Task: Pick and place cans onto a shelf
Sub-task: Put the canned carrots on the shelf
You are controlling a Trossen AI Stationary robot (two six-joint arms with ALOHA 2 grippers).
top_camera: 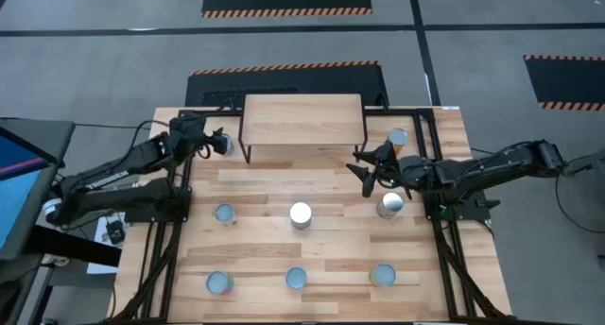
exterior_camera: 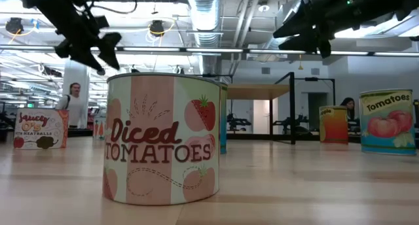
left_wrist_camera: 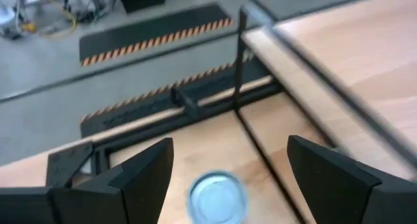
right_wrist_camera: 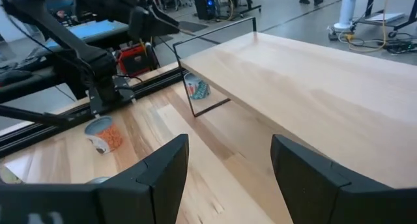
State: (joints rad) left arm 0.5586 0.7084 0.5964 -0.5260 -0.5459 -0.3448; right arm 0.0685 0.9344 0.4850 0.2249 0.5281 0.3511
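Note:
The light-wood shelf point(top_camera: 302, 120) stands on thin black legs at the table's far middle, with nothing on its top. Several cans stand upright on the table. One can point(top_camera: 225, 144) stands by the shelf's left legs; it also shows in the left wrist view point(left_wrist_camera: 218, 196). My left gripper point(top_camera: 216, 141) is open above this can, one finger on either side point(left_wrist_camera: 229, 146), apart from it. My right gripper point(top_camera: 359, 171) is open and empty right of the shelf's near right corner, pointing toward the shelf point(right_wrist_camera: 313, 87). A can point(top_camera: 398, 137) stands behind it and another point(top_camera: 389, 204) beside it.
More cans stand at the table's middle point(top_camera: 301, 214), left point(top_camera: 225, 213) and along the near edge point(top_camera: 219, 283), point(top_camera: 296, 278), point(top_camera: 383, 274). In the low view a "Diced Tomatoes" can point(exterior_camera: 163, 140) fills the foreground. Black rails point(top_camera: 170, 259) run along both table sides. People show in the room beyond.

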